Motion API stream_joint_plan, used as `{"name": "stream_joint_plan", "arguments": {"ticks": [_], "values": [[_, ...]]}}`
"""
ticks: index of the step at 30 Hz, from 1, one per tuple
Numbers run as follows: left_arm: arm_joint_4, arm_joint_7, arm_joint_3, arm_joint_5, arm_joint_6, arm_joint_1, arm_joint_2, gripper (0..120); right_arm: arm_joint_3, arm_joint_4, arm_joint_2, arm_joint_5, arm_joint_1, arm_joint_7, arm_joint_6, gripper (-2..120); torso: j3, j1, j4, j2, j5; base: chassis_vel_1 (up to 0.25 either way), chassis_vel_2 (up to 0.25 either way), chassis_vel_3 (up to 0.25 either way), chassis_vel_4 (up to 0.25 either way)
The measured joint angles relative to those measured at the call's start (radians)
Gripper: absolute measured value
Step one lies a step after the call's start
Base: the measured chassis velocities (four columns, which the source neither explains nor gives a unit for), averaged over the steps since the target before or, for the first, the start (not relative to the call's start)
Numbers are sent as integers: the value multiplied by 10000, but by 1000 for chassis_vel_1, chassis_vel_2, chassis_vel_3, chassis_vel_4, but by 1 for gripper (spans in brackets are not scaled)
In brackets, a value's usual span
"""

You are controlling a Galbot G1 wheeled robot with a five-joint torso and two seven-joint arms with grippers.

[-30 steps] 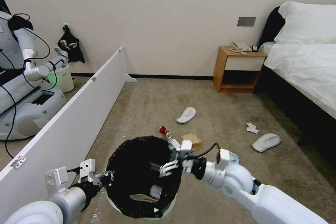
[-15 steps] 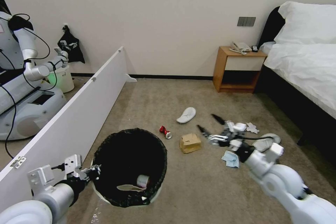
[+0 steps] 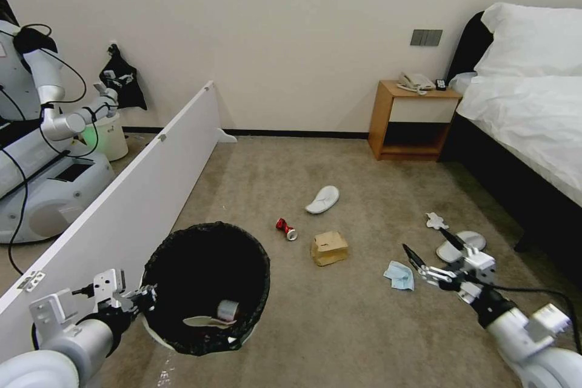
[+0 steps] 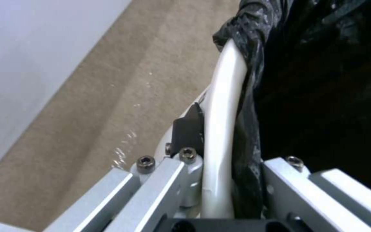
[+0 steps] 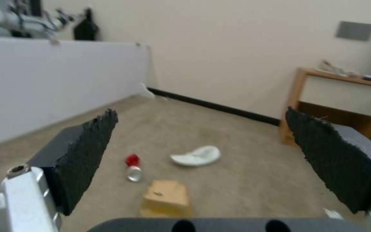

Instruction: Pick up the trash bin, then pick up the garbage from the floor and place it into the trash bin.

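Beige carpet floor (image 3: 273, 176) runs to a far wall with a wooden nightstand (image 3: 412, 121). Near the front-left edge of the floor, the left pincer (image 3: 142, 298) is clamped on the rim of the trash bin (image 3: 206, 236) (black liner folded over white plastic), with some litter inside. The right pincer (image 3: 433, 251) hangs with fingers spread wide and empty, just beside a blue face mask (image 3: 399, 274). Mid-floor lie a tan cardboard box (image 3: 329, 248), a red can (image 3: 285, 228), 2 white slippers (image 3: 323, 199) and a white tissue (image 3: 435, 220).
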Motion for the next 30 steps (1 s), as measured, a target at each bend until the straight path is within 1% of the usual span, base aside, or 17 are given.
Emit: {"name": "stream_joint_plan", "arguments": {"ticks": [2, 4, 5, 6, 7, 9, 10, 11, 13, 15, 16, 17, 18, 19, 22, 23, 30], "values": [[12, 4, -30, 36, 0, 2, -13, 2, 55, -39, 131, -127, -63, 0, 42, 100, 0, 0, 2, 0, 0, 0, 0, 0, 0], [28, 28, -157, 69, 0, 77, -72, 2, 230, -189, 1006, -724, -398, 27, 253, 100, 0, 0, 4, 0, 0, 0, 0, 0, 0], [28, 28, -157, 69, 0, 77, -72, 2, 230, -189, 1006, -724, -398, 27, 253, 100, 0, 0, 4, 0, 0, 0, 0, 0, 0], [30, 60, -183, 69, 0, 139, -76, 2, 244, -244, 1363, -852, -518, 33, 334, 100, 0, 0, -1, 0, 2, 0, 0, 0, 0], [30, 60, -183, 69, 0, 139, -76, 2, 244, -244, 1363, -852, -518, 33, 334, 100, 0, 0, -1, 0, 2, 0, 0, 0, 0], [52, 84, -271, 73, 0, 211, -88, 2, 258, -343, 1825, -1054, -643, -67, 483, 100, 0, 0, 1, -1, 1, 0, 0, 0, 0], [52, 84, -271, 73, 0, 211, -88, 2, 258, -343, 1825, -1054, -643, -67, 483, 100, 0, 0, 1, -1, 1, 0, 0, 0, 0], [65, 87, -321, 73, 0, 218, -118, 2, 259, -360, 1985, -1161, -688, -80, 505, 100, 1, 0, 4, 0, 1, 0, 0, 0, 0], [81, 97, -369, 75, 0, 223, -160, 2, 258, -373, 2115, -1257, -721, -78, 510, 100, 0, 0, 3, -1, 0, 0, 0, 0, 0], [104, 129, -428, 78, 0, 243, -255, 2, 277, -469, 2408, -1444, -784, -69, 509, 100, 1, 0, 3, 0, 0, 0, 0, 0, 0], [104, 129, -428, 78, 0, 243, -255, 2, 277, -469, 2408, -1444, -784, -69, 509, 100, 1, 0, 3, 0, 0, 0, 0, 0, 0], [110, 148, -447, 85, 0, 260, -302, 2, 303, -550, 2590, -1551, -786, -87, 501, 100, 1, 0, 2, 0, 0, 0, 0, 0, 0], [116, 177, -472, 96, 0, 275, -331, 2, 308, -634, 2753, -1626, -763, -144, 493, 100, 1, 0, 0, 0, 0, 0, 0, 0, 0], [116, 177, -472, 96, 0, 275, -331, 2, 308, -634, 2753, -1626, -763, -144, 493, 100, 1, 0, 0, 0, 0, 0, 0, 0, 0], [141, 260, -496, 139, 0, 296, -372, 2, 301, -798, 3140, -1697, -641, -426, 488, 100, 1, 0, 3, -1, 0, 0, 0, 0, 0], [141, 260, -496, 139, 0, 296, -372, 2, 301, -798, 3140, -1697, -641, -426, 488, 100, 1, 0, 3, -1, 0, 0, 0, 0, 0], [-1, 296, -222, 326, -2, 269, -442, 2, 237, -1204, 3616, -2189, -537, -766, 741, 100, 0, 0, 1, 0, 2, 0, 0, 0, 0]]}}
